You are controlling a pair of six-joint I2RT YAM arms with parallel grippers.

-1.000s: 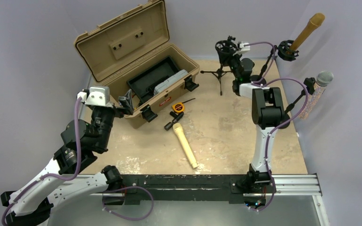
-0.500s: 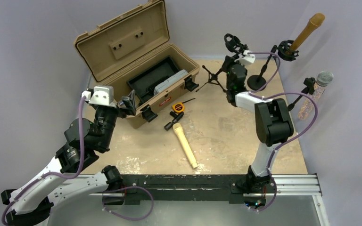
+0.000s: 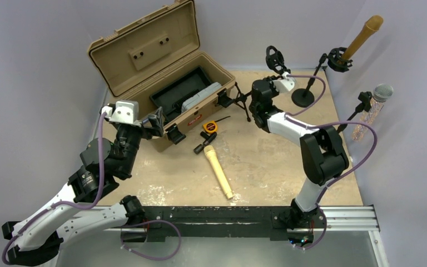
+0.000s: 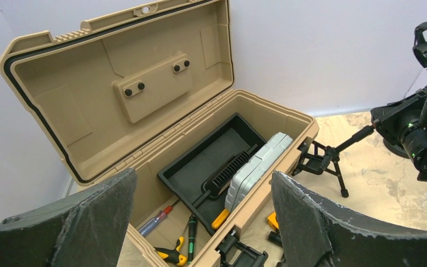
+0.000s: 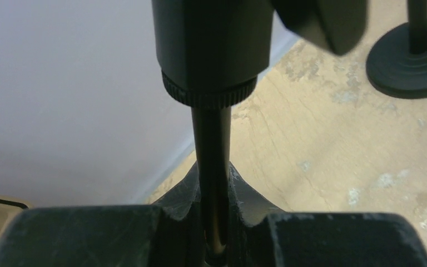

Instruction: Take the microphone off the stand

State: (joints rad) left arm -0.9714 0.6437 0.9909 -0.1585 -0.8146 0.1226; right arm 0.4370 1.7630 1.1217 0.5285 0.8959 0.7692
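The table (image 3: 267, 161) is occupied at its far left by an open tan toolbox (image 3: 144, 55), lid raised. The left gripper (image 3: 155, 119) is held just in front of the toolbox with its fingers wide apart, holding nothing. The right gripper (image 5: 214, 222) is clamped on the thin pole of the tripod stand (image 3: 243, 97), which is tilted steeply, its legs just beside the toolbox's front corner and its clip (image 3: 275, 57) empty. Whether any leg touches the table cannot be told. The yellow microphone (image 3: 218, 169) lies flat on the table between the arms, apart from every stand, so the removal is judged done for that stand. A brown microphone (image 3: 364, 34) is seated in a round-base stand (image 3: 303, 98) at the far right, and a silver-headed microphone (image 3: 379, 94) is mounted near the right edge. A tape measure (image 3: 209, 127) lies near the yellow microphone's head. Risks are noted: the splayed legs could snag the toolbox latch if the stand is swung leftward; the narrow pole could twist in the grip under the stand's off-centre weight; the right arm's cable (image 3: 306, 83) passes near the round-base stand and could topple it.
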